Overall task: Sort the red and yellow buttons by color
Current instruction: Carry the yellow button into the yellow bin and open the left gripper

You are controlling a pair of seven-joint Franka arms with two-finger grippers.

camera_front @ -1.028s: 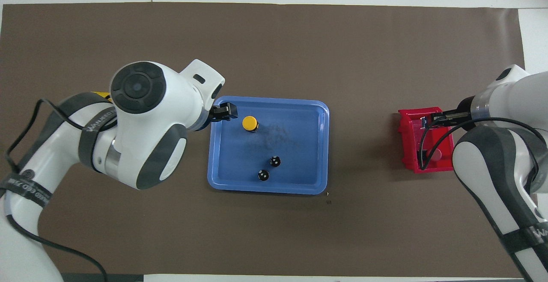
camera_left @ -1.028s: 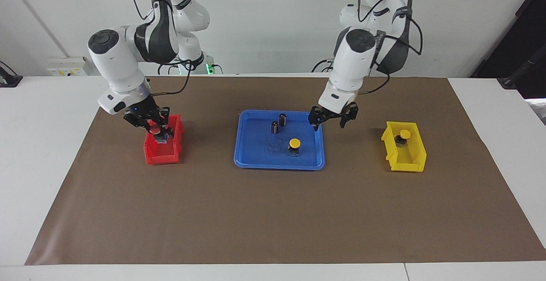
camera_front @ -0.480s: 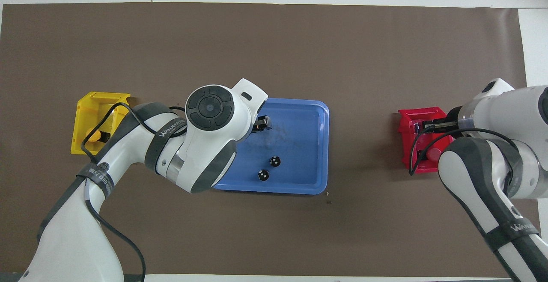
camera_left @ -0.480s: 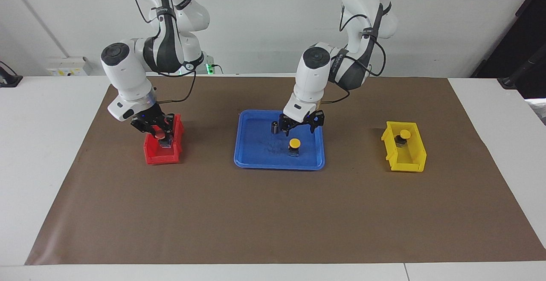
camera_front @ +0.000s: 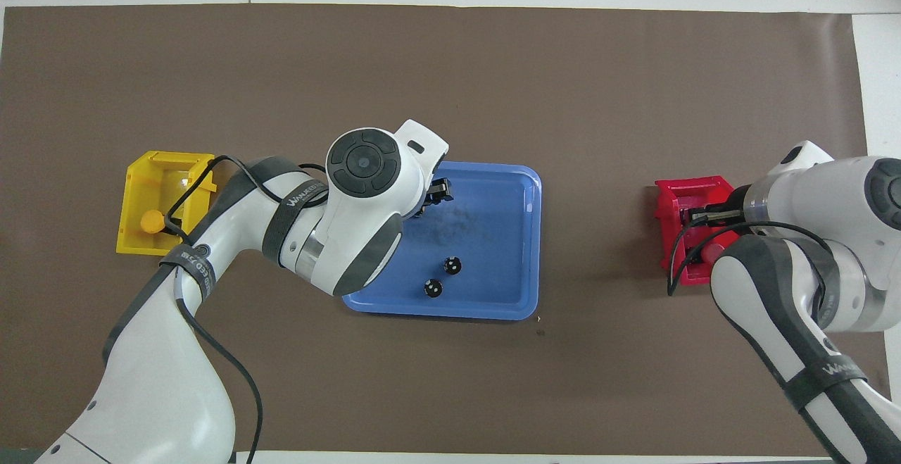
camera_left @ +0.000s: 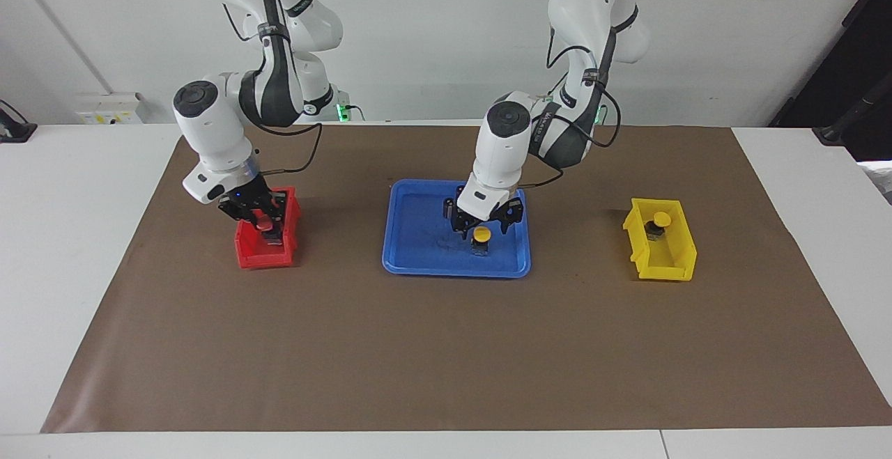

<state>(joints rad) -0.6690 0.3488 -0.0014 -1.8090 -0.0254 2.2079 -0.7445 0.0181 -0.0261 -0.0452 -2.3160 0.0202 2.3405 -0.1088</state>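
Observation:
A yellow button (camera_left: 481, 235) stands in the blue tray (camera_left: 411, 264); in the overhead view the left arm hides it. My left gripper (camera_left: 481, 228) is down over this button, its black hand on both sides of the cap. A second yellow button (camera_left: 660, 219) sits in the yellow bin (camera_left: 679, 271), also seen from above as yellow button (camera_front: 151, 221) in yellow bin (camera_front: 134, 168). My right gripper (camera_left: 261, 216) is shut on a red button (camera_left: 263, 222), held low inside the red bin (camera_left: 261, 258). From above, the right gripper (camera_front: 697, 216) is over the red bin (camera_front: 669, 193).
Two small dark capless cylinders (camera_front: 452, 265) (camera_front: 433, 288) stand in the blue tray (camera_front: 507, 309), nearer to the robots than the yellow button. A brown mat (camera_left: 446, 361) covers the table, with a white edge around it.
The left arm swung from the tray's edge over the tray and came down onto the yellow button. The right gripper sank a little further into the red bin with the red button.

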